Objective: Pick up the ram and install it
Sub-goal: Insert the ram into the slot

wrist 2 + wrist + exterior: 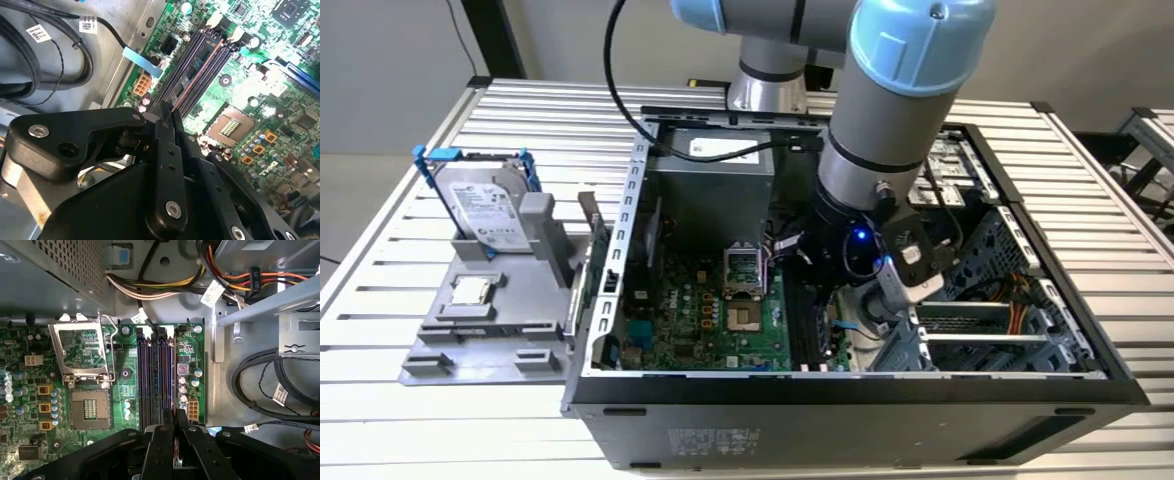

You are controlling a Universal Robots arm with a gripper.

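One hard drive (483, 208) — one processor chip (471, 291) — four memory slots (156, 377).

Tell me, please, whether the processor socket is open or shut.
Open: the socket's cover is flipped up, and its bare contacts show.

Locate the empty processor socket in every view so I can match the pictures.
Exterior view: the processor socket lies mid-board, to the exterior view's left of the memory slots.
Second wrist view: the socket sits beside the slots.
First wrist view: the socket again flanks the slots.
Shared landmark: the memory slots.
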